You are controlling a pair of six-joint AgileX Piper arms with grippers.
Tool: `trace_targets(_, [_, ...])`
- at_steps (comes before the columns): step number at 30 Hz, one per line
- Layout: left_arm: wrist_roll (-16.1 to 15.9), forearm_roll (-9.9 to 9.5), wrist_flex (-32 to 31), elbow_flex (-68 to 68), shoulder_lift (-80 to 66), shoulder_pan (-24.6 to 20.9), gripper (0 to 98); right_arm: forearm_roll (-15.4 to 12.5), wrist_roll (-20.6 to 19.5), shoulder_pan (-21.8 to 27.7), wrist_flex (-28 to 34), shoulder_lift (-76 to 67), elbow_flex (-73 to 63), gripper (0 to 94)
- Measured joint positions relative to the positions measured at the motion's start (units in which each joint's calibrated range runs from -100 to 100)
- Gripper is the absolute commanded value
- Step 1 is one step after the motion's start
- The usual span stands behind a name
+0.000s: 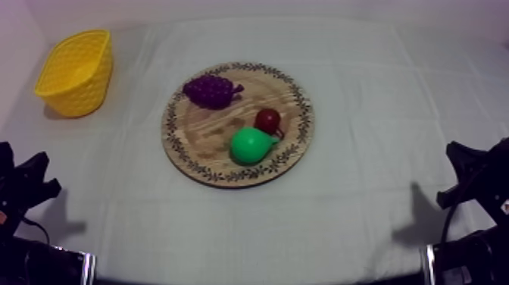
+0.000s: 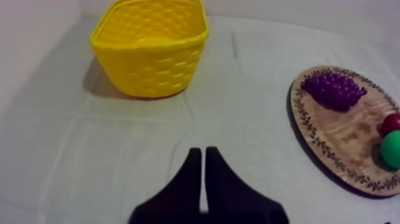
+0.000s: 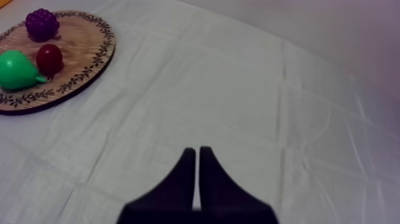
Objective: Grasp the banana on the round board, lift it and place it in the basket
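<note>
**Both hands low at the bench edges, three fruits on the board**

Low at the left edge of the bench (image 1: 379, 227): left hand (image 2: 203, 150). Hangs over bare grey-white cloth (image 1: 379, 91), black fingers pressed together into a narrow wedge, pinching nothing. Points toward the basket, with the board off to one side.

Far left, toward the back: yellow basket (image 1: 76, 72). Stands upright on the cloth, woven wall all round, mouth open upward, well apart from the board. Shows plain yellow weave inside from above; cannot tell whether anything lies in it.

Middle of the bench: round wooden board (image 1: 303, 98) with a leafy patterned rim. Lies flat on the cloth and carries, left to right:
- bunch of grapes (image 1: 210, 90), purple, at the back-left part, near the rim, apart from the other two;
- pear (image 1: 250, 145), green, toward the front rim;
- small red fruit (image 1: 267, 120), just behind the pear, touching it or nearly so.

Low at the right edge: right hand (image 3: 197, 150). Hangs over bare cloth, fingers pressed together in a wedge, pinching nothing, well apart from the board.
</note>
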Motion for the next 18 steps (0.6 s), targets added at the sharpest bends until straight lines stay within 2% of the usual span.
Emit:
trace_targets(3, [2.21, 0.45, -1.9, 0.97, -0.08, -0.09, 4.7, 0.0, 0.0, 0.0, 0.0, 0.0, 0.0, 0.4])
trace_targets(8, [5.16, 2.69, -10.58, 3.78, -0.14, -0.16, 1.0, 0.0, 0.0, 0.0, 0.0, 0.0, 0.0, 0.4])
trace_targets(11, [5.35, 3.07, -13.41, 4.1, -0.14, -0.16, 0.4, 0.0, 0.0, 0.0, 0.0, 0.0, 0.0, 0.4])
trace_targets(18, [4.06, 3.18, -13.78, 4.24, -0.14, -0.16, 0.1, 0.0, 0.0, 0.0, 0.07, 0.0, 0.0, 0.4])
